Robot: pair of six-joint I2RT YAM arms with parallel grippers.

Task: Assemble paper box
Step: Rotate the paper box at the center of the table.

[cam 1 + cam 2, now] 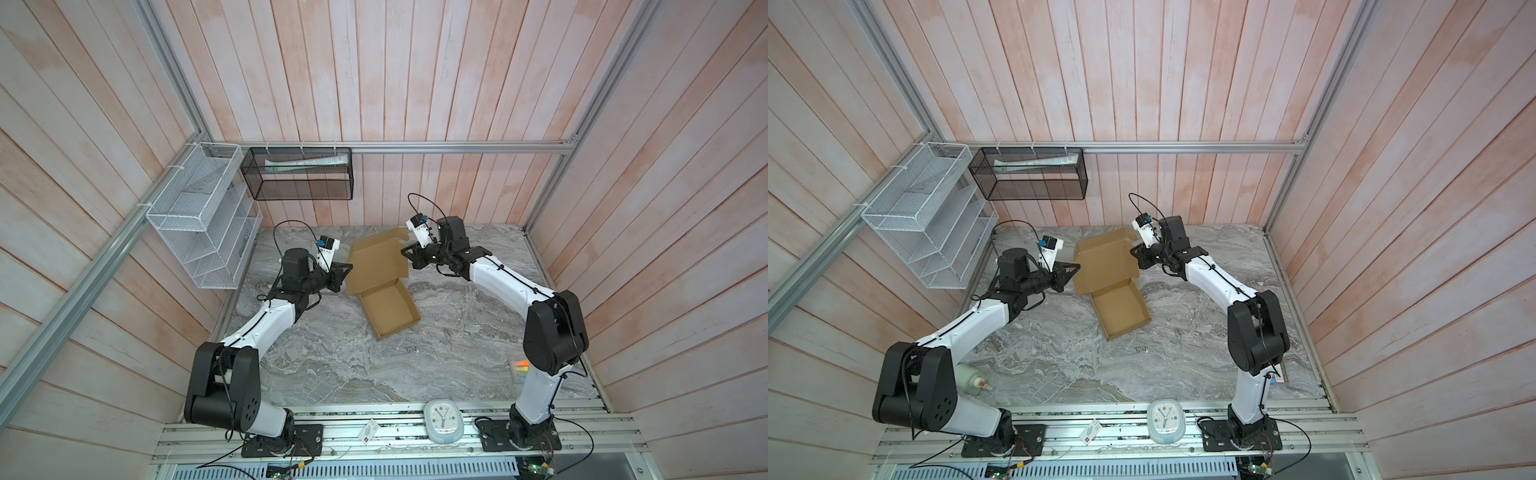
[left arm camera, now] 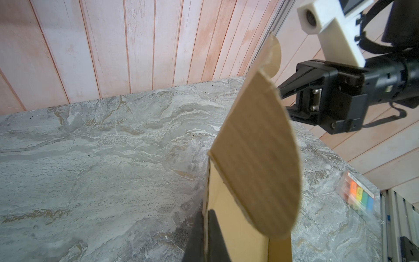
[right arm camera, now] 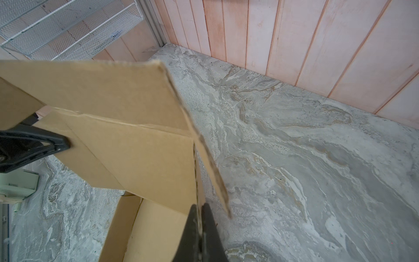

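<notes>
The paper box (image 1: 388, 309) is plain brown cardboard. Its shallow tray lies on the marble table (image 1: 374, 374), and its lid (image 1: 376, 259) is raised behind the tray in both top views (image 1: 1106, 262). My left gripper (image 1: 348, 268) is shut on the lid's left edge. The left wrist view shows its fingers (image 2: 214, 229) pinching the cardboard wall beside a rounded flap (image 2: 260, 158). My right gripper (image 1: 404, 251) is shut on the lid's right edge. In the right wrist view its jaws (image 3: 199, 211) clamp the thin board, and the left gripper's fingertip (image 3: 61, 143) shows across the lid.
A white wire rack (image 1: 203, 216) and a black mesh basket (image 1: 297, 174) hang on the back-left walls. A pale clock (image 1: 442, 419) and a small card (image 1: 368, 432) lie on the front rail. A coloured pack (image 1: 519, 368) sits by the right arm and a bottle (image 1: 976, 380) by the left.
</notes>
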